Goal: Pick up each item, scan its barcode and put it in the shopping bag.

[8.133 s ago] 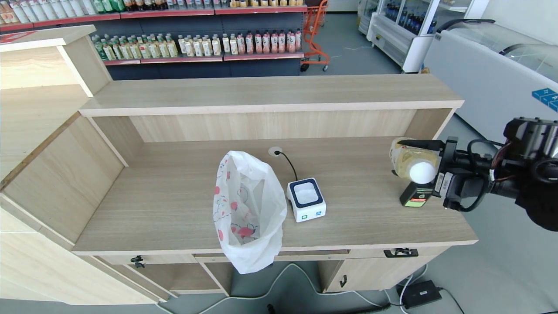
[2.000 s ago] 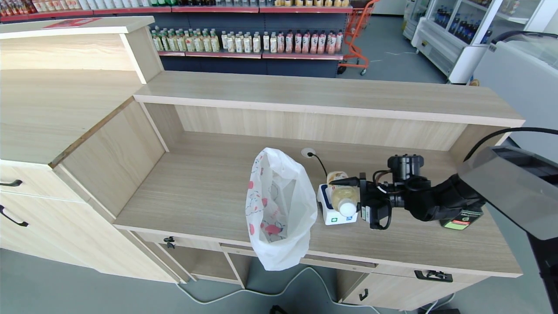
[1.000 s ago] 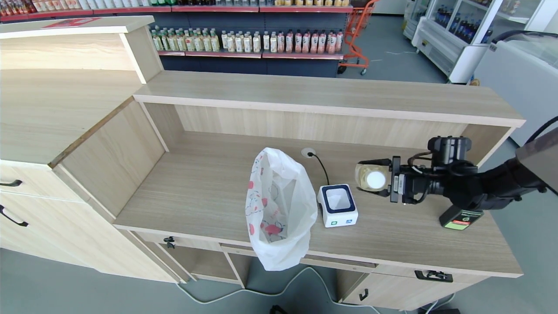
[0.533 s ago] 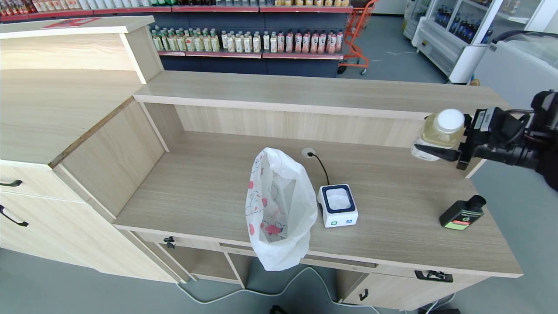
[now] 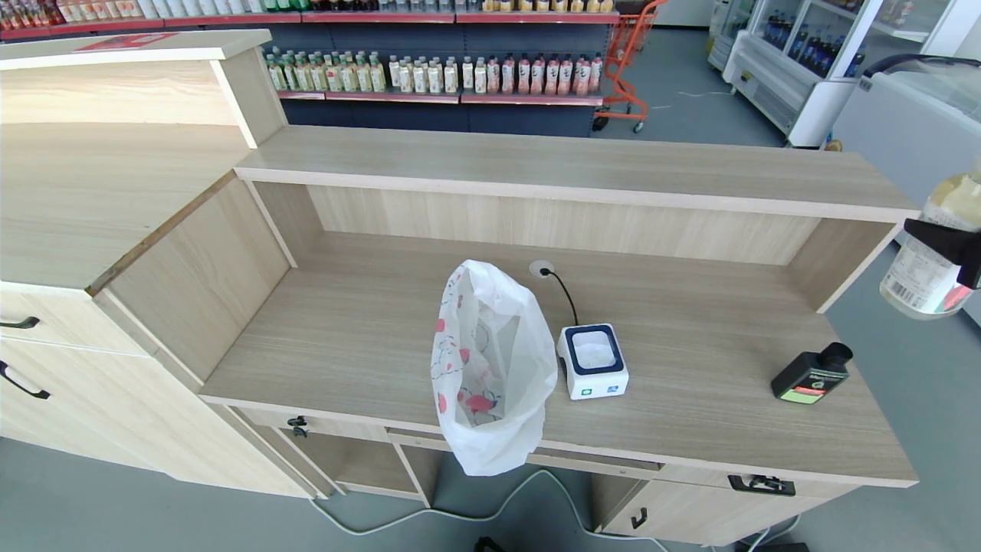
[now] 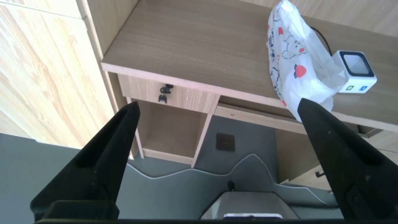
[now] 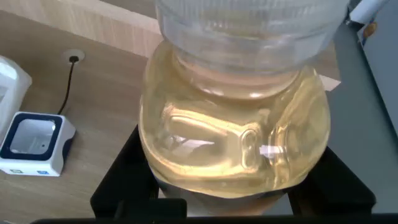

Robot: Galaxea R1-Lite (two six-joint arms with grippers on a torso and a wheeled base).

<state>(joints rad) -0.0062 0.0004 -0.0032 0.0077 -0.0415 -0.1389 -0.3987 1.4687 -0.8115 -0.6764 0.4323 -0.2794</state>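
The right gripper [image 5: 949, 244] has its black fingers closed around a clear plastic bottle of pale yellow liquid [image 5: 929, 264], one finger on each side of the body. The bottle is in the air past the right end of the light wooden counter [image 5: 368, 337], well apart from the other things. The left gripper [image 6: 217, 155] hangs in front of the near left part of the counter with its jaws spread wide and nothing between them. A white plastic shopping bag with red and blue prints [image 5: 490, 368] stands open at the near edge. Just to its right is a white scanner with a dark blue frame [image 5: 592, 360]. A small black bottle with a green and red label [image 5: 811, 374] lies at the right end.
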